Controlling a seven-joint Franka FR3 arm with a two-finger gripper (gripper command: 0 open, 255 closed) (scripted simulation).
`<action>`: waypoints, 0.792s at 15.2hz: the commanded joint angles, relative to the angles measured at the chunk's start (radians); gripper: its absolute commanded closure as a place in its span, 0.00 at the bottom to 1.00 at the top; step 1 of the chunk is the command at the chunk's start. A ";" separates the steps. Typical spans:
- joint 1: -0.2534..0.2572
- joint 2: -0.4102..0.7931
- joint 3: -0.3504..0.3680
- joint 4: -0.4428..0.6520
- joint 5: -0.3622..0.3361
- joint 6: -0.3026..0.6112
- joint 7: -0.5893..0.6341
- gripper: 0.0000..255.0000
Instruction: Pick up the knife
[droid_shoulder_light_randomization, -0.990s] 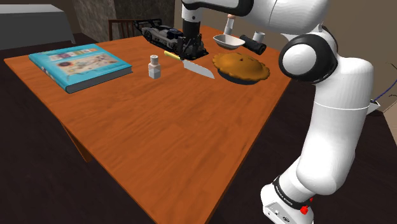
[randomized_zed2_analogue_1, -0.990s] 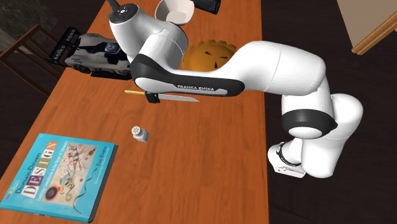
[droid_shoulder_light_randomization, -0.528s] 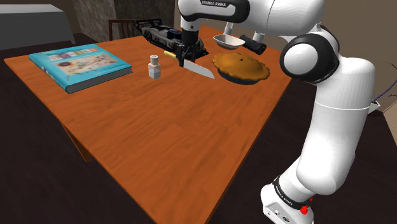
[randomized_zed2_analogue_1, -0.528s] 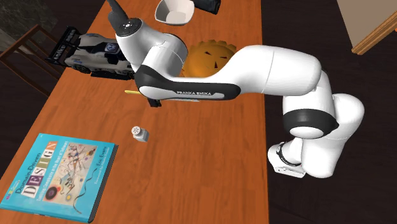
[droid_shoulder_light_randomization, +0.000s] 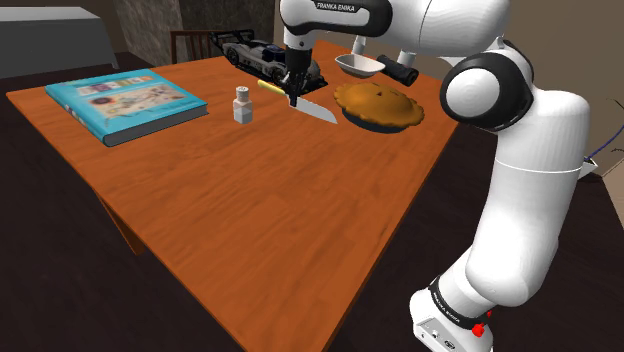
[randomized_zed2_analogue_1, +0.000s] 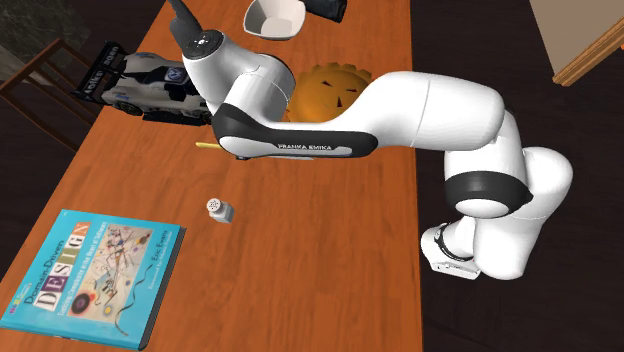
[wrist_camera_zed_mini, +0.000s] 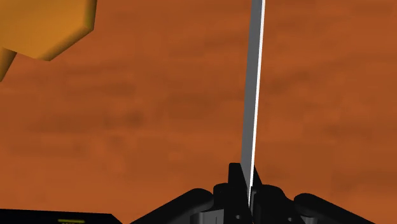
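On the orange-brown table (droid_shoulder_light_randomization: 250, 210), the black gripper (wrist_camera_zed_mini: 249, 194) is closed tight on the knife (wrist_camera_zed_mini: 254, 95), clasping its grey blade, near a brown pie (droid_shoulder_light_randomization: 380, 107).

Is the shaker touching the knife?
No, the shaker stands apart from the knife, with bare table between it and the knife's yellow handle.

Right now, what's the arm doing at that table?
The white Franka arm is going for the knife on the wooden table. Its black gripper is down where the yellow handle meets the blade, and the wrist view shows the fingers closed on the knife. It looks flat on the table, not yet lifted. A pie sits close beside the blade.
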 joint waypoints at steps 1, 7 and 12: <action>0.000 0.000 0.000 0.000 0.000 0.000 0.000 1.00; 0.003 0.012 0.000 0.073 -0.001 -0.061 0.000 1.00; 0.007 0.037 0.000 0.179 -0.003 -0.143 -0.001 1.00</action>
